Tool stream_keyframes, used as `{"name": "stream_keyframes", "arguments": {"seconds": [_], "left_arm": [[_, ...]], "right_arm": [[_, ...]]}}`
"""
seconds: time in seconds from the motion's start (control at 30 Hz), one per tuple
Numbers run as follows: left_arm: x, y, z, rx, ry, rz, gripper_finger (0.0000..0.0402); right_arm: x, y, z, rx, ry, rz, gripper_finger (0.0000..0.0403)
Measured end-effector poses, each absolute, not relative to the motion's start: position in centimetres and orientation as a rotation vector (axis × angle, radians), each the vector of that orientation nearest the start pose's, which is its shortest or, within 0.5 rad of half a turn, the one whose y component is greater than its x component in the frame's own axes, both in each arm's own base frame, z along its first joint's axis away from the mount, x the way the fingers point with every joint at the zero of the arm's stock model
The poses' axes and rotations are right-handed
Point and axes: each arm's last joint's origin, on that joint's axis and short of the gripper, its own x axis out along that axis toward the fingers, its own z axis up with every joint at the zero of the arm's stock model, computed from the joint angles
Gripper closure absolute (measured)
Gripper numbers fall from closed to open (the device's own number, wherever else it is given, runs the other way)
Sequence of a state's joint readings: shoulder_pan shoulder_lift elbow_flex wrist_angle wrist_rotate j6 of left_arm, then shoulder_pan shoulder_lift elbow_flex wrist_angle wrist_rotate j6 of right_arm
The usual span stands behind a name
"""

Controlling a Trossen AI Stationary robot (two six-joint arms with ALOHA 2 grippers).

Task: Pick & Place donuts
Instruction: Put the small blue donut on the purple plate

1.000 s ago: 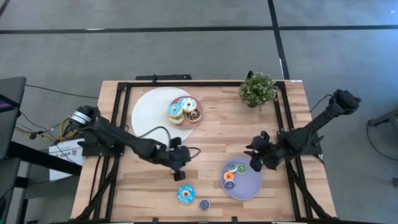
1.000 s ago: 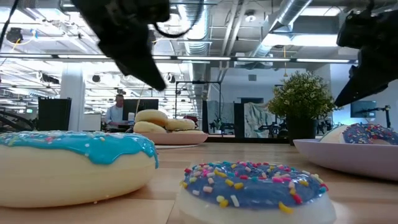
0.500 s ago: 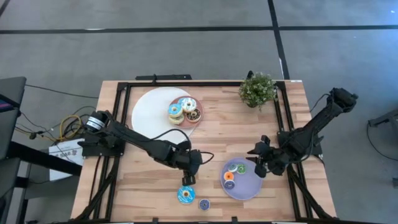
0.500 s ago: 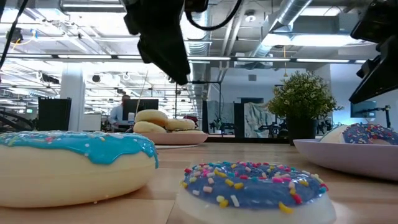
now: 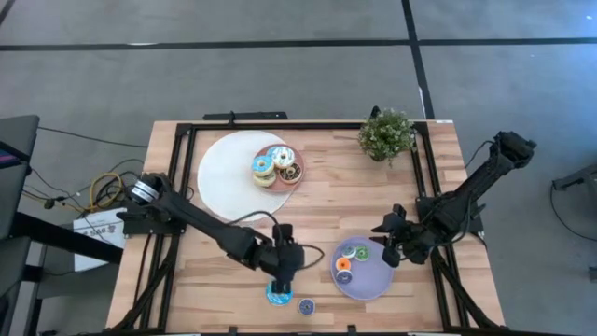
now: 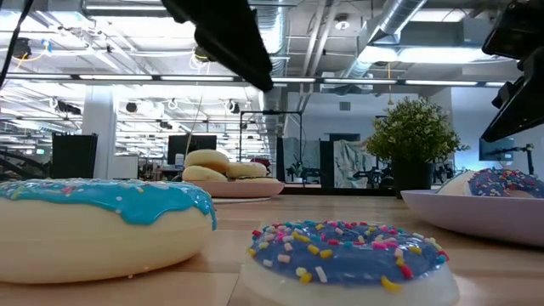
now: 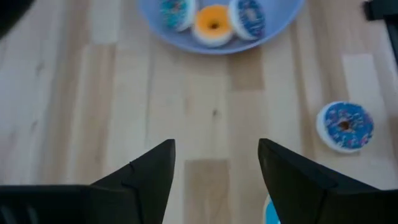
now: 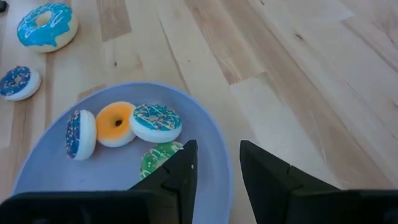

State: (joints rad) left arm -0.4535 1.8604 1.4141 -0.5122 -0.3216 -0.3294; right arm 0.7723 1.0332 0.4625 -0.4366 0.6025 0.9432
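A large blue-iced donut (image 5: 278, 295) (image 6: 102, 225) and a small blue sprinkled donut (image 5: 306, 305) (image 7: 345, 126) lie flat on the wood near the front edge. My left gripper (image 5: 281, 273) (image 7: 214, 163) hovers open over the large one's far side, touching nothing. Several small donuts (image 8: 124, 127) lie on the lavender plate (image 5: 373, 280) (image 8: 211, 134). My right gripper (image 5: 386, 248) (image 8: 216, 163) hangs open over that plate's right rim with nothing between its fingers. Several more donuts (image 5: 277, 166) sit on a pink plate (image 5: 297, 179) at the back.
A big white plate (image 5: 224, 168) lies at the far left under the pink plate's edge. A potted plant (image 5: 385, 133) stands at the far right. A black frame (image 5: 187, 131) borders the table. Bare wood lies between the plates in the middle.
My left gripper has travelled from the middle of the table toward the near edge and a little to the right, ending over the large blue-iced donut. My right gripper has shifted slightly toward the table's near edge. No donut has moved.
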Motion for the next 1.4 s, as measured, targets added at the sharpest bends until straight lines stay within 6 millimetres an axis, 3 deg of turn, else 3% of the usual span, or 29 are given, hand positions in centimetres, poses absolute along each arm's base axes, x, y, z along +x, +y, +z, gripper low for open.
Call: {"name": "stream_keyframes", "arguments": {"seconds": [0.27, 0.43, 0.63, 1.4], "left_arm": [[39.8, -19.3, 21.0, 0.126, 1.003, -0.060, 0.0175], [42.3, -21.0, 19.5, 0.127, 1.078, -0.201, 0.0174], [44.0, -22.3, 17.7, 0.108, 1.175, -0.310, 0.0175], [44.6, -24.1, 15.1, 0.026, 1.200, -0.353, 0.0177]], "right_arm": [[13.6, 10.9, 17.2, 0.268, 0.744, -0.210, 0.0290], [13.6, 10.9, 17.2, 0.274, 0.744, -0.213, 0.0290], [13.6, 11.0, 17.2, 0.300, 0.738, -0.218, 0.0290], [13.7, 11.1, 17.3, 0.323, 0.728, -0.215, 0.0290]]}}
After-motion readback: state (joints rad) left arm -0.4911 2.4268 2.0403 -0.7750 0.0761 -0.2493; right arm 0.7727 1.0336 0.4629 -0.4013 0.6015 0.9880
